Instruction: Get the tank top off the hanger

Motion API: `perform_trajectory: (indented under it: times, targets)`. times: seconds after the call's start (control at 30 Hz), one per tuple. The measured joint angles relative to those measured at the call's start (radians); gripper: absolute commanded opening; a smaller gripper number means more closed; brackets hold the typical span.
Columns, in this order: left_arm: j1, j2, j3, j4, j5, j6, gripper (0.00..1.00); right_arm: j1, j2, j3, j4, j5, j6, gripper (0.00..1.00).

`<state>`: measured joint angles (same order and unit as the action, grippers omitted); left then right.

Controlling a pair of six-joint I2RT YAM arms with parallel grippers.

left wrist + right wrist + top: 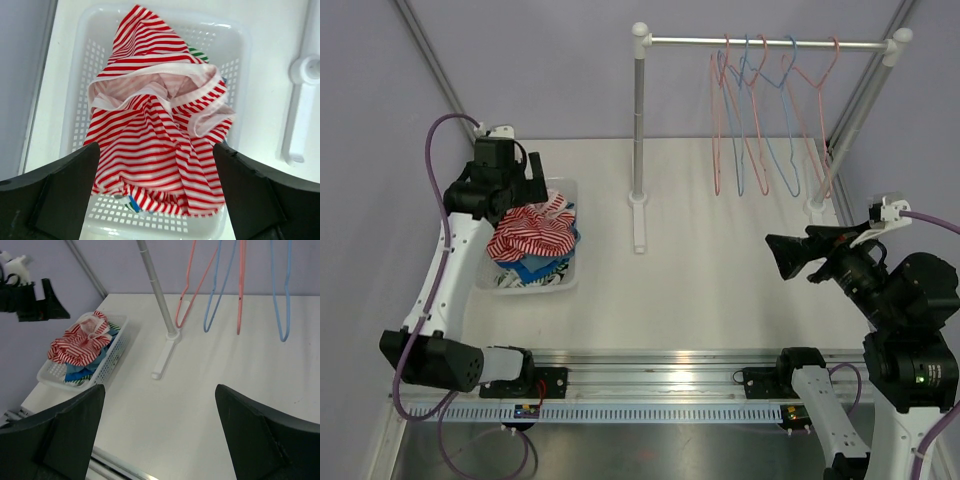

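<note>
The red-and-white striped tank top (532, 235) lies crumpled on top of the pile in the white mesh basket (570, 272), which stands on the left side of the desk (710, 260).

The top view shows the left end effector (542, 190) poised over the far end of the basket. It also shows the right end effector (782, 258) well apart on the right, pointing left across the desk with its fingers spread and nothing between them. Behind, pink and blue hangers (760, 120) hang from the rail (770, 42) of the rack.

The left wrist view looks straight down into the basket (82, 65). The left end effector (155, 150) is wide open, 1 dark finger at each lower corner, and the tank top (160, 130) lies below and between them, not gripped. This view best shows its white-edged openings folded over one another, and a scrap of green-striped cloth (197, 54) peeking out behind it. The rack's white foot (300, 100) sits at the right edge.

The right wrist view shows the open right end effector (159, 390) over bare desk. From this low angle the tank top (80, 340) is seen from the side, resting on blue cloth (80, 371) in the basket (112, 357), with the left end effector (45, 302) above it. The rack post (157, 290) and 4 hangers (210, 290) fill the upper part.
</note>
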<state>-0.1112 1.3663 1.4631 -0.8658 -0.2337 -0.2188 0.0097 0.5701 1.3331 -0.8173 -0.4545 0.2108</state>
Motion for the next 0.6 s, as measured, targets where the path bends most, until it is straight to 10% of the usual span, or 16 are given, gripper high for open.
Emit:
perform_trajectory:
  times: [0.23,0.6]
  targets:
    - [-0.194,-0.296,-0.005,-0.048,-0.096,-0.021,0.99,0.039,0.055,0.026,-0.086,0.194,0.008,1.00]
    - [-0.192,-0.728,-0.111,-0.196,-0.255,-0.061,0.99,0.179,0.047,0.024,-0.216,0.481,-0.031,1.00]
